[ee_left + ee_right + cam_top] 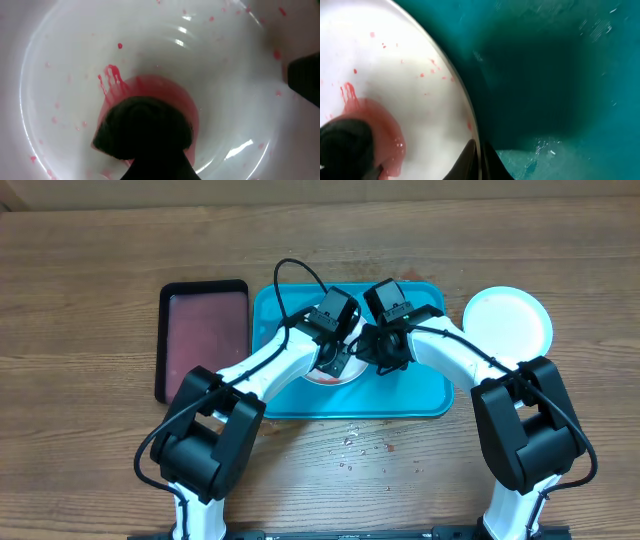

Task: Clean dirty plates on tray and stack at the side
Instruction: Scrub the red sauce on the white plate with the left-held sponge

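Left gripper (142, 129): its fingers are pressed together on a dark, rounded scrubber. The scrubber is set down in the red puddle (172, 92).
Right gripper (481, 162): it is closed on the rim of the same plate, with one dark finger on either side of the edge. The turquoise floor lies just beyond it.
Red puddle: a wet pink-red pool near the plate's middle, with thin streaks running off its upper left and small red specks scattered out towards the rim.
Smeared plate (225, 90): white, round and glossy. It lies flat inside the tray, roughly at its centre, and is mostly hidden under the two wrists in the overhead view (345, 372).
Arms: both reach in from the near edge of the table and meet over the plate, the left from the left and the right from the right, their wrists nearly touching.
Tray (420, 395): a turquoise rectangle with rounded corners and a raised rim. Its floor to the right of the plate is bare and dotted with fine droplets in the right wrist view (560, 75).
Second plate (507, 323): white, showing no smear from above. It sits on the wood just outside the tray's right rim, off the tray.
Dark-red tray (203, 338): black-rimmed, just left of the turquoise one.
Table (100, 240): wood grain — a few droplets (350, 442) lie near the tray's front edge.
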Tool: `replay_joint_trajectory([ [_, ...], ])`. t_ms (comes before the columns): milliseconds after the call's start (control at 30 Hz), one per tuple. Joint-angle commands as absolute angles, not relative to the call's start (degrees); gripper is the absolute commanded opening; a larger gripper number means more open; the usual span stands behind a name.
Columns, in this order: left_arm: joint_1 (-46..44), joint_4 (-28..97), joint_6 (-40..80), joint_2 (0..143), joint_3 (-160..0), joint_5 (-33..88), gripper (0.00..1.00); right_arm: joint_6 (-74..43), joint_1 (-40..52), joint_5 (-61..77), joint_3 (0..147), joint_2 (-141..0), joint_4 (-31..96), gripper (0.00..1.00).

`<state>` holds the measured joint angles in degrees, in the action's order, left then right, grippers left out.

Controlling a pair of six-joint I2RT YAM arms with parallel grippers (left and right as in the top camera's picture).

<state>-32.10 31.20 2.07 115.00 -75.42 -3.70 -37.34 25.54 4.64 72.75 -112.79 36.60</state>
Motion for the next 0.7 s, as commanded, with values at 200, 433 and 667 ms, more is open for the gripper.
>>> replay_joint_trajectory([
  [200,-27.8,25.8,10.0,121.0,-74.3,-3.6,0.04,-37.1,25.9,5.3,73.6,-113.5,36.9,0.04],
  [433,-22.2,25.5,10.8,121.0,-74.3,-3.9,0.04,-37.1,25.9,5.3,73.6,-113.5,37.1,0.04],
  [667,-23.4,28.8,8.0,121.0,-74.3,1.9,0.04,-37.2,25.9,5.3,73.6,-113.5,37.1,0.04],
])
